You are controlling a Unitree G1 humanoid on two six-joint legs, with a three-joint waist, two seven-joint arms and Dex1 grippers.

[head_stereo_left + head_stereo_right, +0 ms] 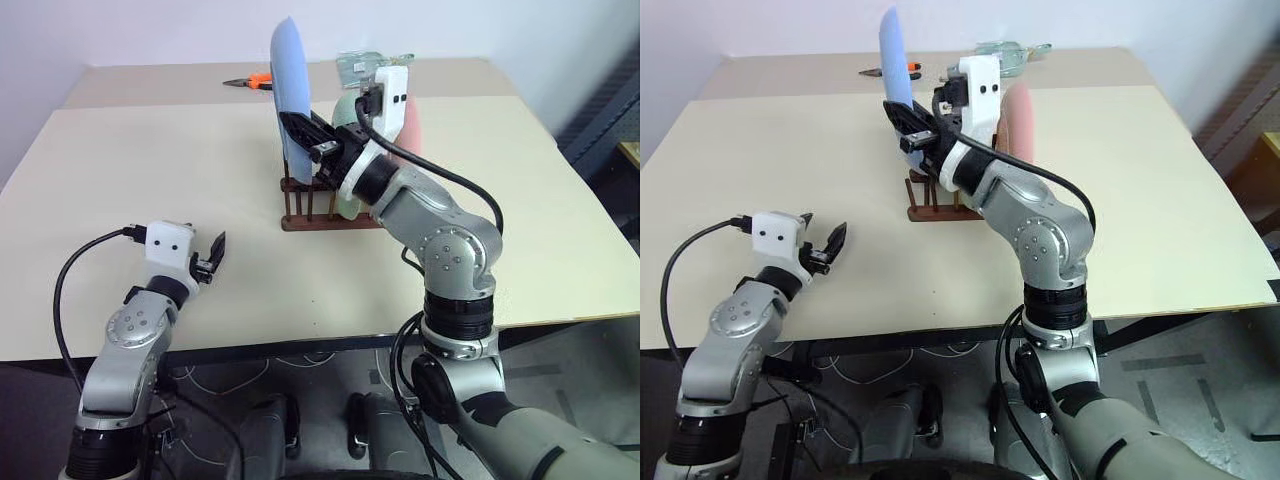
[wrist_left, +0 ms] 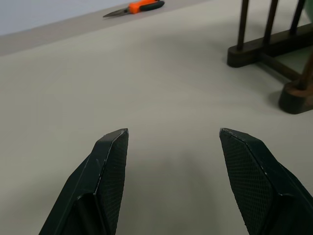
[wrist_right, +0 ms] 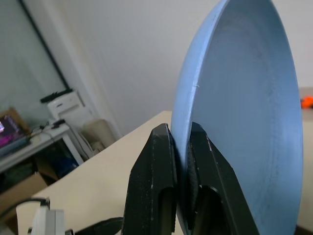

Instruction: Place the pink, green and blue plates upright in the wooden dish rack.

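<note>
A: What's around the wooden dish rack [image 1: 330,212]?
B: It sits mid-worktop [image 1: 150,170], toward the far edge. Orange-handled pliers [image 1: 250,82] and a clear item [image 1: 362,62] lie at the far edge.
A: Plates?
B: Three. Green plate [image 1: 347,110] and pink plate [image 1: 410,130] stand behind the right arm; blue plate [image 3: 244,122] upright above the rack, right claw [image 3: 181,142] clamped on its rim.
A: Left claw [image 2: 173,142]?
B: Fingers apart, empty, near the front-left edge.
</note>
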